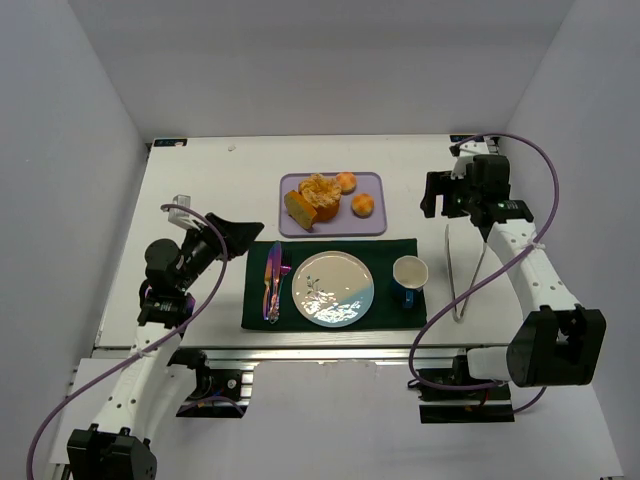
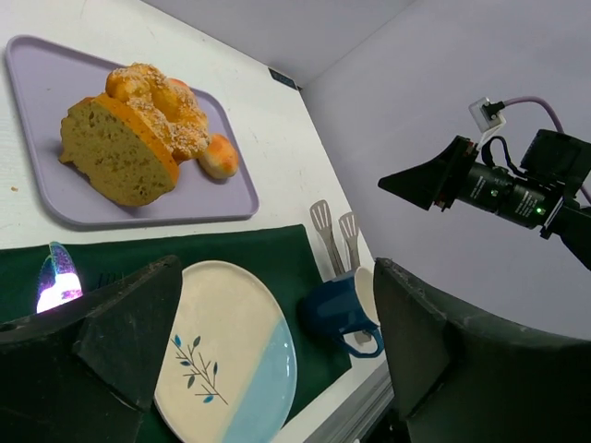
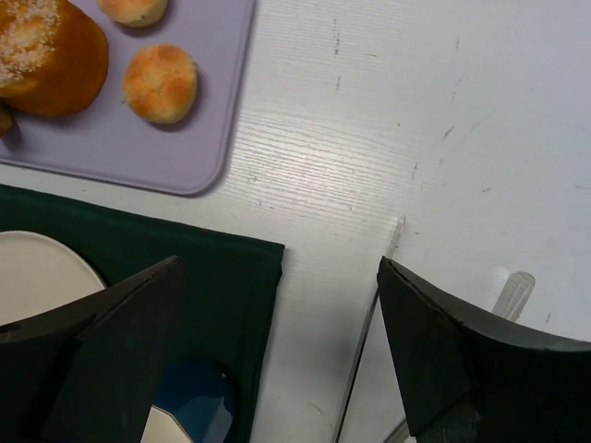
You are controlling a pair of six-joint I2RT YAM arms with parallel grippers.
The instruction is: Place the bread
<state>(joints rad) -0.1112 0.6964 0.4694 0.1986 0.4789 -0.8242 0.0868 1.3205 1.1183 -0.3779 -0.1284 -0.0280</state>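
the bread (image 1: 296, 208) sits at the left end of the lavender tray (image 1: 372, 226), leaning against the big crumbly cake (image 1: 320, 192), beyond the green mat (image 1: 392, 250) on the counter (image 1: 200, 180). the left fingers (image 2: 125, 337) hover spread and empty by the mat's left edge; the right fingers (image 3: 443, 360) hang released and empty over bare counter right of the tray

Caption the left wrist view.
Open left gripper facing plate; bread slice rests on lavender tray against the cake.
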